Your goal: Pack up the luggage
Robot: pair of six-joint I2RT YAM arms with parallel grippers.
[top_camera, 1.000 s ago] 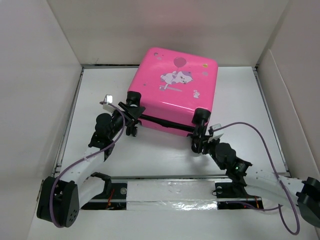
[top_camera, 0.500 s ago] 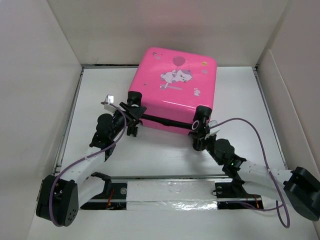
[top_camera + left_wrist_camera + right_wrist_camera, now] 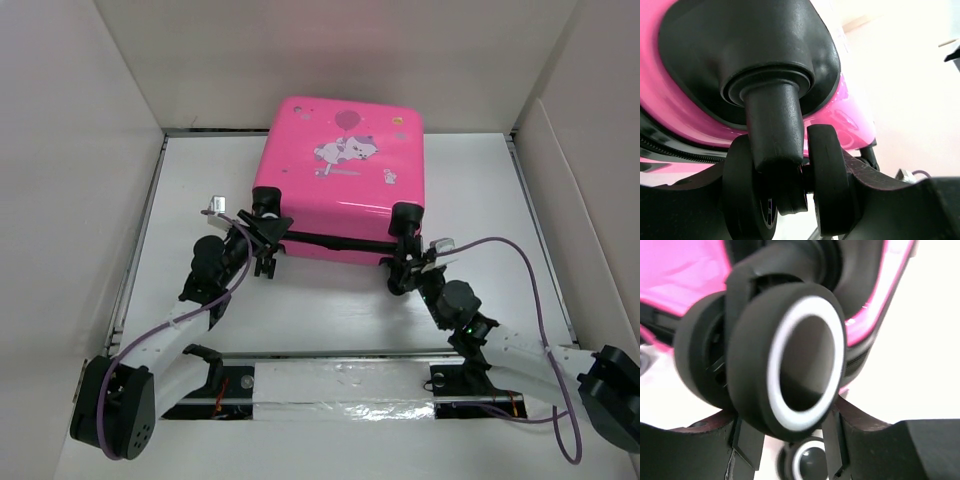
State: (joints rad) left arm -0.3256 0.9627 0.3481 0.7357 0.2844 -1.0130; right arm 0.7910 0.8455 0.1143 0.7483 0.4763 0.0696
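Top external view: a closed pink luggage (image 3: 340, 180) lies flat on a white table (image 3: 330, 320), toward the back and about midway across, its cartoon-printed shell facing up and its wheeled end facing the arms. A black zipper (image 3: 335, 243) runs along that near side. White walls (image 3: 70, 200) box in the table on three sides. The left gripper (image 3: 262, 242) reaches up to the luggage's near-left corner and the right gripper (image 3: 402, 270) to its near-right corner, one arm at each wheel. A purple cable (image 3: 520, 265) loops above the right arm. Left wrist view: a black twin wheel (image 3: 827, 180) on a thick stem fills the frame, sitting between the two dark fingers (image 3: 680, 215), which press against its outer faces, so this claw is narrowed and holding the wheel; pink shell curves behind. Right wrist view: a black wheel with a white ring (image 3: 790, 360) sits between the fingers (image 3: 925, 445), which are still part open, so this claw does not yet grip the wheel; a second ringed wheel (image 3: 810, 462) shows lower down
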